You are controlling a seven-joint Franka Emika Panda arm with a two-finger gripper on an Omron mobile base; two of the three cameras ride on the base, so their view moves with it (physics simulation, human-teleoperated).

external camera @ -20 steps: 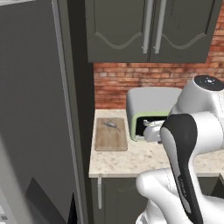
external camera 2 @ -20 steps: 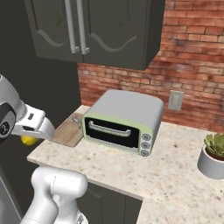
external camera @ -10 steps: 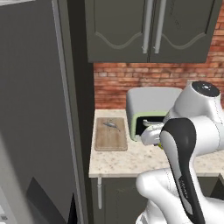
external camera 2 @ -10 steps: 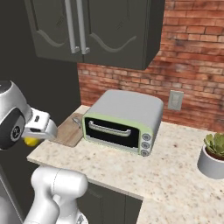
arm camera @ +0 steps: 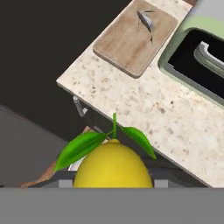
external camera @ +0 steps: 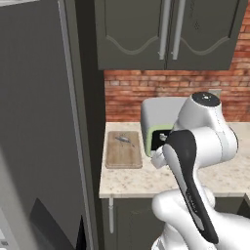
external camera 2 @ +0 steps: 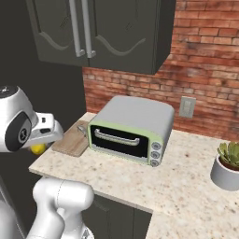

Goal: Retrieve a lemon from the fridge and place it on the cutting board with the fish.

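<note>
You had the fridge [external camera: 39, 127] standing left of the table [external camera 2: 140, 182], its grey door towering beside the speckled top. On the table, the oven [external camera 2: 130, 128] sat against the brick wall, and the board [arm camera: 133, 39] lay just to its left, touching nothing else. The fish [arm camera: 146, 21] rested at the board's far end. Your pincer [external camera 2: 39, 145] hung off the table's front left corner, short of the board, clenched on the lemon [arm camera: 113, 166], whose green leaves pointed toward the table's edge.
</note>
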